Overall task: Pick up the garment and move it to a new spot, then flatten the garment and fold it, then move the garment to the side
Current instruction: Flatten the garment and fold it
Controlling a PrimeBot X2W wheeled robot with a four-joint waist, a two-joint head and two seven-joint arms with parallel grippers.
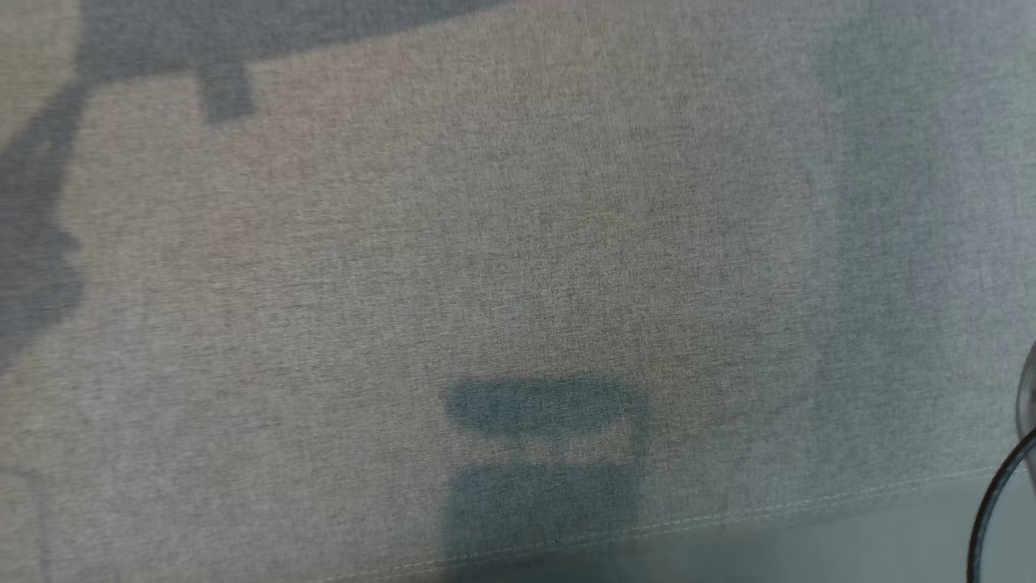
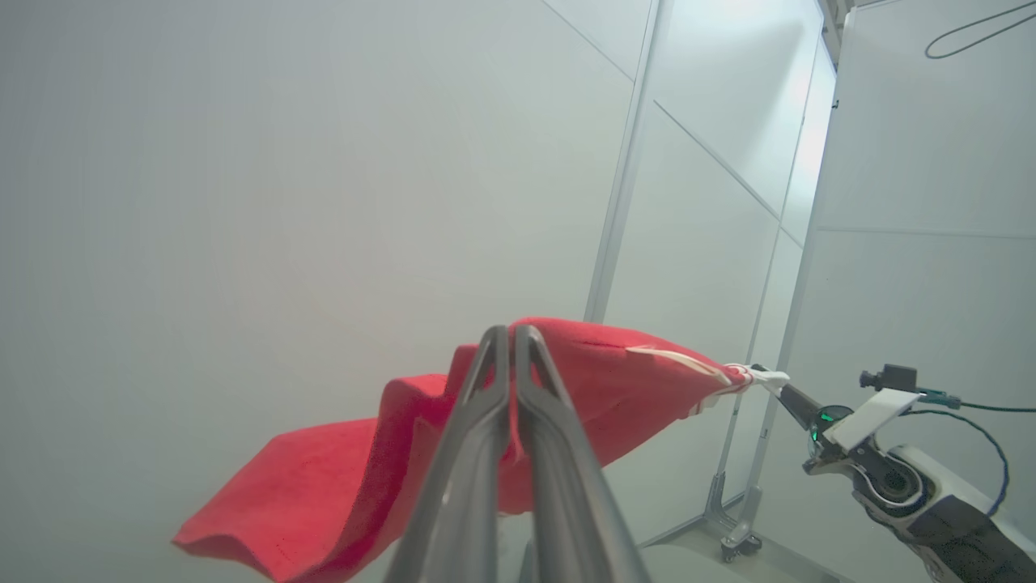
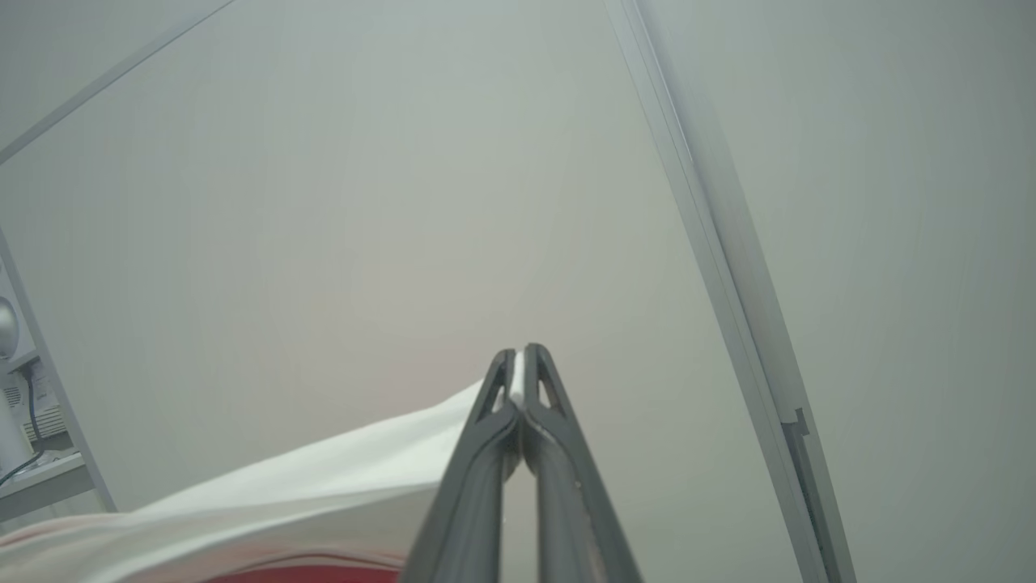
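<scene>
garment (image 2: 324, 486) pinched in closed left end effector (image 2: 511, 332)

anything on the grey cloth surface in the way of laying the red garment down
Nothing visible: the grey woven surface shows shadows, no objects. The red fabric garment is held by the left tool and right tool.

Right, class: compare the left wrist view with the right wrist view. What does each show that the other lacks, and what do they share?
Left wrist view adds: the left gripper shut on the garment, whose broad red face sags leftward, and the right arm seen from the side. Right wrist view adds: a shelf at the left edge, and wide white cloth with red beneath it. Both: the right gripper shut on the garment's white edge, pale wall panels, a metal post.
</scene>
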